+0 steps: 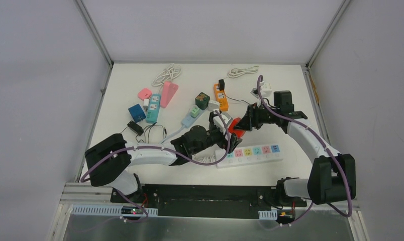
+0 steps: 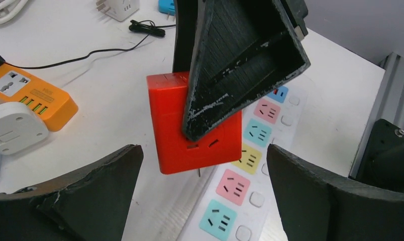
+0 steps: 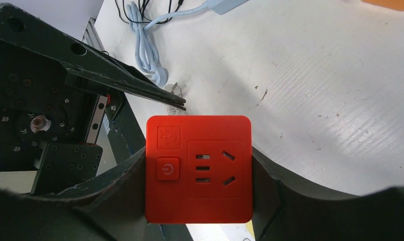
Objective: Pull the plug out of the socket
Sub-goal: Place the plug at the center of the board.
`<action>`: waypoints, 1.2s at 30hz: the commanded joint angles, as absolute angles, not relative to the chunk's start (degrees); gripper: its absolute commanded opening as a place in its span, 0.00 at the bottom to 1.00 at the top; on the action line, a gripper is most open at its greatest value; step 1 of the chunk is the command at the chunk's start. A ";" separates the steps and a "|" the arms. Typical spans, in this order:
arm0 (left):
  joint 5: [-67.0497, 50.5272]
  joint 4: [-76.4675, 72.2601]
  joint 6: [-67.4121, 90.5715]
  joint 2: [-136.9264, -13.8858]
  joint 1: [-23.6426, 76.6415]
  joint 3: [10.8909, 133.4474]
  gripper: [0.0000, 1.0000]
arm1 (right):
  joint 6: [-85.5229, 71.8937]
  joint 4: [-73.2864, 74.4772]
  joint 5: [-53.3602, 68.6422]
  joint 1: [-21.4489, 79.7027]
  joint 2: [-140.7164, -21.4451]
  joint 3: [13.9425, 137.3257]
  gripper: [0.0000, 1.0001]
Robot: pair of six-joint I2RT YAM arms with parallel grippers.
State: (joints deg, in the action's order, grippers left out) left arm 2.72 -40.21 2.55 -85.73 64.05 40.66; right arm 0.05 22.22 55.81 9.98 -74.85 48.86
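I had the right tool (image 3: 198, 168) clenched on the red plug cube (image 2: 190, 125), one finger on each of two opposite sides, its socket face and power button turned toward the wrist camera. The cube hung tilted high in the air, well clear of the white power strip (image 1: 255, 153), which lay on the bench (image 3: 315, 75). A thin pin (image 2: 197, 173) showed under the cube's lower edge, so I judged the plug out of its socket. The left tool (image 2: 202, 150) was spread wide, grasping nothing, its fingers either side of the cube, high above the bench. Next I would close the left tool on the cube and then open the right one, handing it over.
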 commanded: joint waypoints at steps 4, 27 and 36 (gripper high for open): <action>7.18 -40.94 3.98 -90.30 63.98 46.79 0.96 | -1.28 19.51 57.79 10.21 -75.50 49.57 0.00; 9.06 -36.01 2.94 -93.66 63.98 49.79 0.00 | -9.89 19.58 64.77 10.23 -75.28 49.10 1.00; 6.74 -38.02 3.47 -88.72 63.99 43.17 0.00 | -5.68 23.67 62.06 9.65 -74.28 50.38 1.00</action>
State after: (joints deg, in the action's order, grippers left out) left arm 8.23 -36.42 3.42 -92.99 64.29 46.13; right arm -7.97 21.43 60.90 9.89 -77.19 48.84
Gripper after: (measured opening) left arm 0.598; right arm 0.996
